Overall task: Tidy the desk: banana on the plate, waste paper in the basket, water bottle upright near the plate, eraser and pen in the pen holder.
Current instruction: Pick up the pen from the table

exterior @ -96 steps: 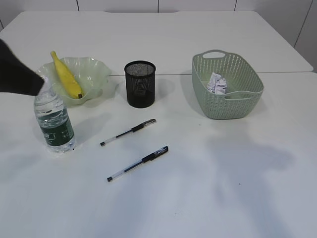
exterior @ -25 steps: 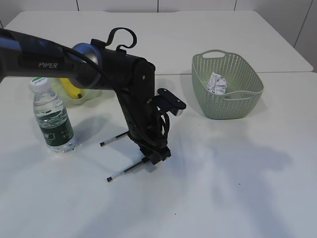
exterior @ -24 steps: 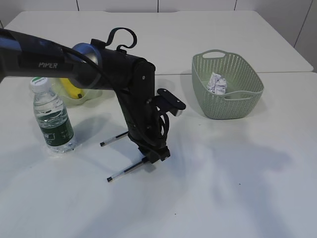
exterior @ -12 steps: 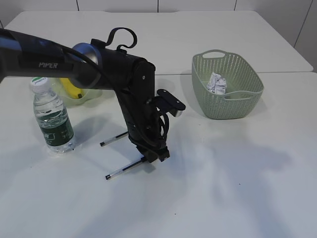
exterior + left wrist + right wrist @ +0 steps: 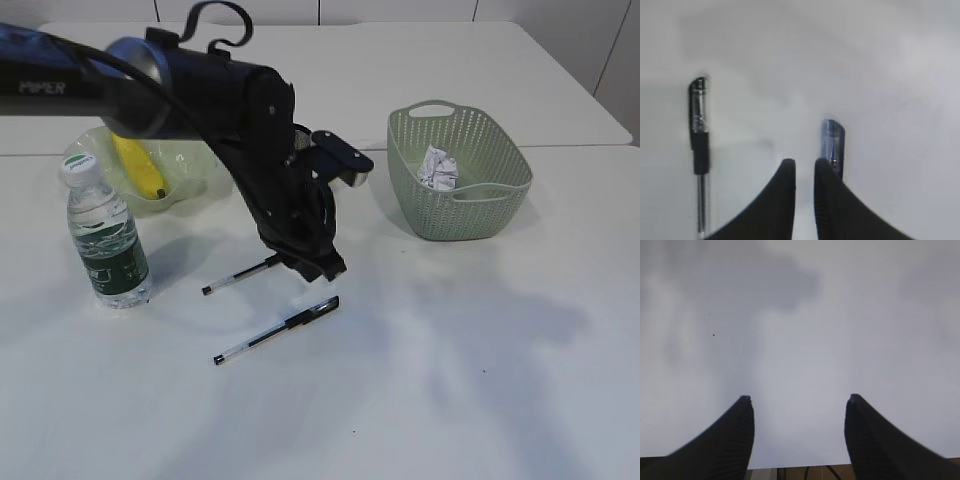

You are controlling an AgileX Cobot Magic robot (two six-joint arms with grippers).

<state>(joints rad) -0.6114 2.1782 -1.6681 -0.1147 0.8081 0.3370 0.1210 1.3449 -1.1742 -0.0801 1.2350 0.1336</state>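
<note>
Left claw nearly together, gripping nothing, above two pens mid-surface; right claw apart, empty.

left fingers nearly together, right fingers apart

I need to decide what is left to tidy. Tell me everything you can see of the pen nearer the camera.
The nearer pen is a slim stick pen with a clear barrel, a dark grip section and a dark cap with a clip at its upper right end. It lies flat on the white desk, slanting from lower left to upper right, just below the left pincer. Nothing grips it; the wrist view shows the nearly closed pincer empty beside it.
</note>
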